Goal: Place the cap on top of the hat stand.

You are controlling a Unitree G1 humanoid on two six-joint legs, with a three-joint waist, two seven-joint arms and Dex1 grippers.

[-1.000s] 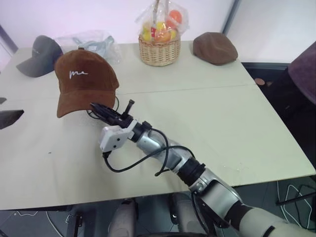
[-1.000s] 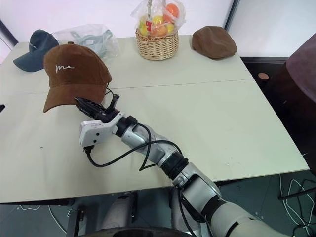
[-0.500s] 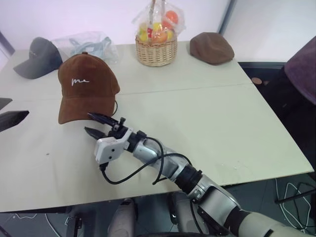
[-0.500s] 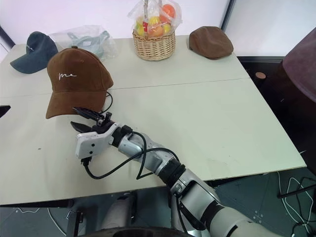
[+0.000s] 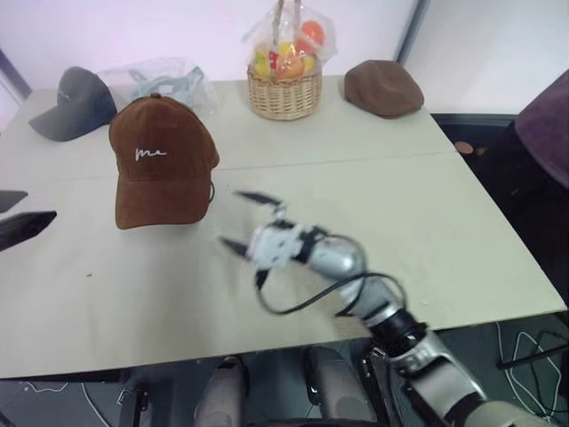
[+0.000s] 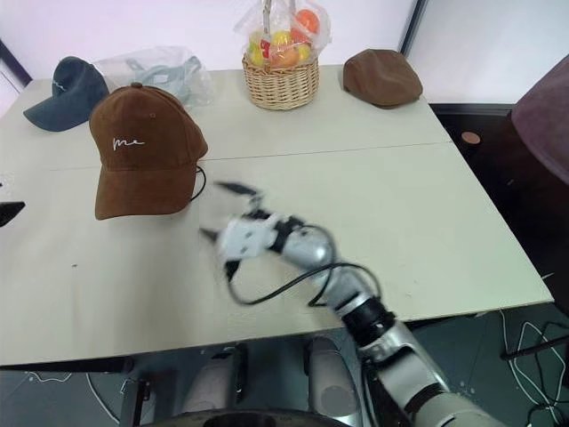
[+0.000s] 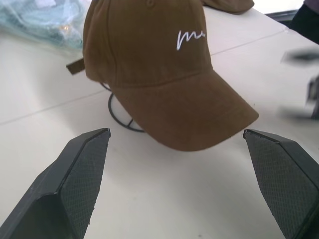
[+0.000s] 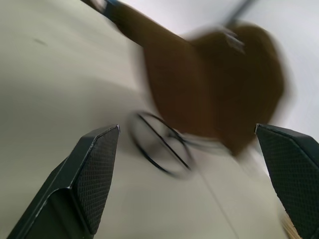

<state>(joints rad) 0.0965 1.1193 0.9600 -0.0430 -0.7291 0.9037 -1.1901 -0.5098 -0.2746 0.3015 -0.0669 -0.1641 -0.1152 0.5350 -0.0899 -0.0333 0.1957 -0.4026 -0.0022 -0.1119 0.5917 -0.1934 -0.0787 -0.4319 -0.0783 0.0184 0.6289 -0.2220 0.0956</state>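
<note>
The cap [image 5: 163, 162] sits on the hat stand [image 7: 119, 113] at the far left of the surface [image 5: 373, 196], its brim pointing toward the near edge and the stand's wire base peeking out beneath it. Judging by that, the placing itself looks done and the step in hand is the let-go and retreat.

The right gripper [image 5: 247, 222] hangs over the surface just right of and nearer than the cap, its fingers spread wide and empty, touching nothing. The left gripper [image 7: 187, 186] faces the cap from the left, its fingers released and apart with bare surface between them.

The next move seems to call only for drawing both arms clear without brushing the brim or the thin wire base, since a nudge could tip the stand. Whether the cap sits squarely on the hoops cannot be told.
</note>
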